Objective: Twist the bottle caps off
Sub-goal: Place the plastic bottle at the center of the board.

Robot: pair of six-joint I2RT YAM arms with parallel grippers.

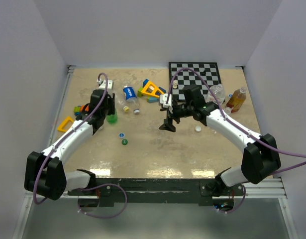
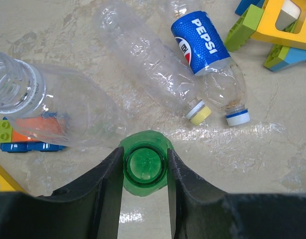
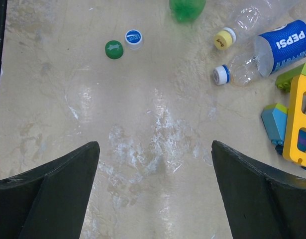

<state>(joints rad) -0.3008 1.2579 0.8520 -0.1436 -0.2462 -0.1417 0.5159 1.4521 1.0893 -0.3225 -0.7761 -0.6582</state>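
My left gripper [image 2: 144,158] is closed most of the way on the neck of the green bottle [image 2: 145,172], low centre of its wrist view. The bottle stands upright and its mouth looks open, with no cap on it. My right gripper [image 3: 155,145] is spread wide with nothing in it, hovering over bare surface.

Three caps lie loose: a green cap [image 3: 113,49] and a blue-topped cap [image 3: 134,38] side by side at the upper left of the right wrist view, and a white cap [image 1: 198,129] right of centre overhead. I'd call that roughly half done.

Still screwed on are the yellow cap [image 2: 199,113] on a clear bottle [image 2: 153,64] and the blue-rimmed cap [image 2: 238,118] on the Pepsi bottle [image 2: 202,45], both lying down. The amber bottle [image 1: 236,99] at the right edge overhead is too small to judge.

The tabletop [image 1: 157,154] is glossy beige stone-pattern with glare, boxed in by plain white walls [image 1: 157,30].
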